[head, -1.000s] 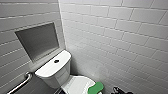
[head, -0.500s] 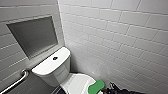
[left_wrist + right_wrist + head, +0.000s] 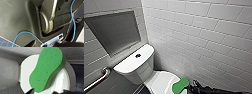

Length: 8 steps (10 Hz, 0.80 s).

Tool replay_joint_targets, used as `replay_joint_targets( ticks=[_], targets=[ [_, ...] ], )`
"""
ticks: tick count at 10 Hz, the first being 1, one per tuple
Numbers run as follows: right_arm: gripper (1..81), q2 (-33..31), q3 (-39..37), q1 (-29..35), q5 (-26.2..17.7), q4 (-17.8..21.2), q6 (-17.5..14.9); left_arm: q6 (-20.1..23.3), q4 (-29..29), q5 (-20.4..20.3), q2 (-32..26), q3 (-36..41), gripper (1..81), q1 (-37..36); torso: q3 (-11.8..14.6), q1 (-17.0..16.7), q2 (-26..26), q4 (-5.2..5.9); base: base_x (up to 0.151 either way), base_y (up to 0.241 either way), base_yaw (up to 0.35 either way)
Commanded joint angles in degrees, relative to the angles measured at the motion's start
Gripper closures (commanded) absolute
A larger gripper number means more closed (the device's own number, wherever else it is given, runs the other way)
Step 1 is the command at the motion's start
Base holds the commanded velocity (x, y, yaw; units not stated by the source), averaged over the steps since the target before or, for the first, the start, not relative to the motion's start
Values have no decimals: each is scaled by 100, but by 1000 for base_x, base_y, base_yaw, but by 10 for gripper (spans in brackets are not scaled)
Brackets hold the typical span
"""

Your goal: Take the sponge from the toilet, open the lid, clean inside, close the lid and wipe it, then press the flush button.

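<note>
Sponge (image 3: 180, 85): lower centre-right of the head view, over the right edge of the closed lid (image 3: 160, 81); in the right wrist view it lies on the lid.
Right gripper (image 3: 49, 91): open, by the sponge's near end.
Left gripper (image 3: 50, 44): open.
Button (image 3: 138, 55): middle of the tank (image 3: 131, 66) top, left of centre.
Risk, slip: if held by one end, the soft pad may bend or pull free when pressed on glossy ceramic.
Risk, lid: lifted with an occupied gripper, it may fall back shut.
</note>
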Motion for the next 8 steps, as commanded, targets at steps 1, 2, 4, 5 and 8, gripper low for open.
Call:
replay_joint_targets(
  ticks=[1,2,4,5,8],
  targets=[
    [10,-43,25,790,-252,124,95,32,-42,466,67,76,10,158,-2,365,-573,0,0,0,0],
    [10,-43,-10,809,-252,124,225,32,-42,466,67,76,10,150,5,421,-612,0,0,0,0],
    [10,-17,-89,791,-235,124,393,32,-42,475,76,76,10,150,5,616,-903,0,0,0,0],
    [10,10,-151,773,-235,124,420,32,-42,475,67,76,10,158,5,749,-1120,0,0,0,0],
    [10,80,-186,747,-174,132,516,23,-59,484,67,76,10,149,-564,688,-1043,0,0,0,0]
  ],
)
